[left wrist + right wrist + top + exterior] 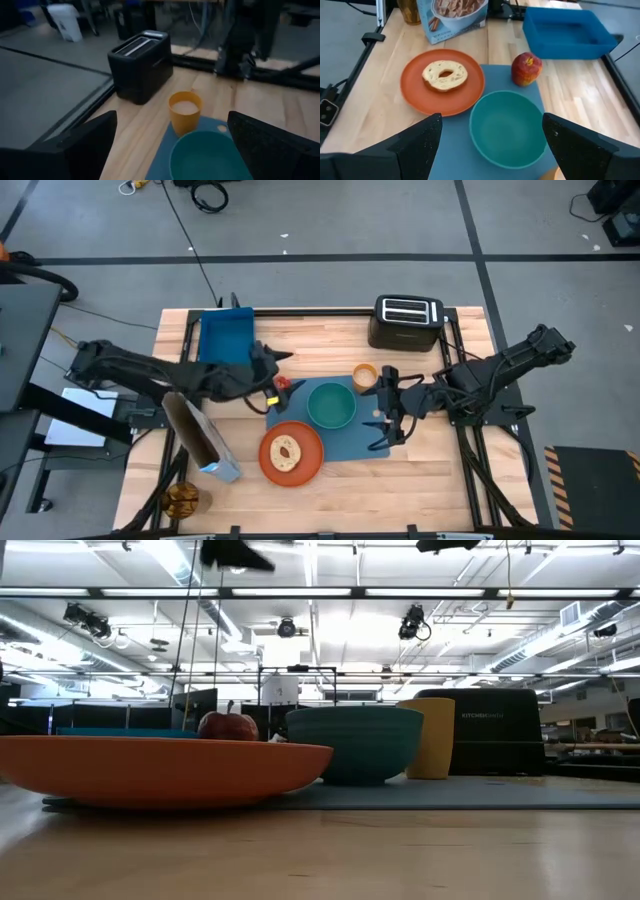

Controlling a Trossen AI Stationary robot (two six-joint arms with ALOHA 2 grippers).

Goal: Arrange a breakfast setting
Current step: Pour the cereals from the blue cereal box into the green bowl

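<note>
- The flat blue rectangular placemat [345, 442] is lying at the middle of the wooden table [440, 480], toward its front edge.
- The teal bowl [331, 404] is sitting on the placemat's middle, and the small orange cup [365, 376] is standing at the mat's far edge, near the black toaster [405, 322] in the table's far right corner.
- The round orange plate [291, 454] is overlapping the placemat's front left corner and carrying the round bread piece [286, 451].
- The red apple [526, 68] is resting at the placemat's far left corner.
- The blue cereal box [200, 437] is standing by the table's left edge, the deep blue plastic bin [224, 338] behind it.
- The left gripper [272, 370] is hanging above the apple with fingers spread, gripping nothing.
- The right gripper [385, 417] is hovering over the placemat's right edge, fingers apart and empty.
</note>
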